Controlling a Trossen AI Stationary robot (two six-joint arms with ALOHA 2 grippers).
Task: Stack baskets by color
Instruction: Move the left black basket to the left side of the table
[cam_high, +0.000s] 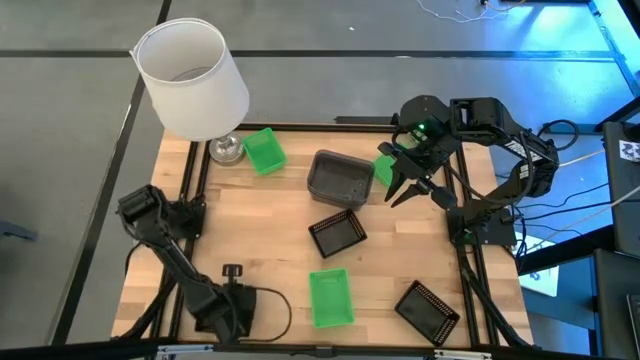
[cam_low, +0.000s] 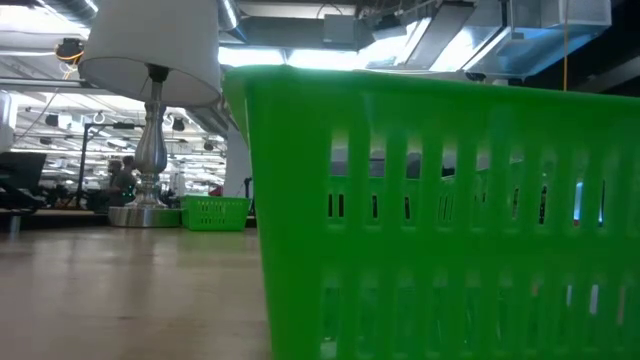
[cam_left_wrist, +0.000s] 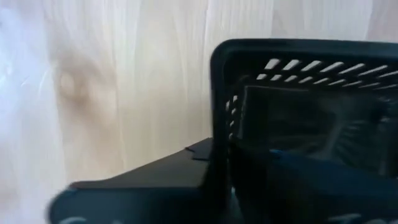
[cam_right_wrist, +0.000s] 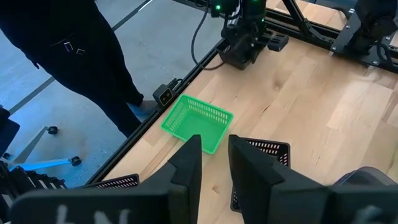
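A black perforated plastic basket (cam_left_wrist: 298, 99) lies at the front left of the wooden table (cam_high: 270, 240). Its wall is met by the left gripper (cam_high: 235, 300), and the fingers are nearly shut on it. The right gripper (cam_right_wrist: 214, 146) is held parted and empty at the far right. If the thin wall is pinched shallowly, the basket could tilt or slip. Three bright green baskets (cam_high: 330, 297), two further black baskets (cam_high: 337, 235) and one smoky grey pile (cam_high: 340, 178) of uncertain number are counted.

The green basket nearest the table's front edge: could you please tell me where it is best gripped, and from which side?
Probably best to take the green basket by the rim of one long wall, coming straight down from above with one finger inside and one outside. It sits upright with its mouth open and looks empty, its walls are thin, and it lies apart from the black basket behind it.
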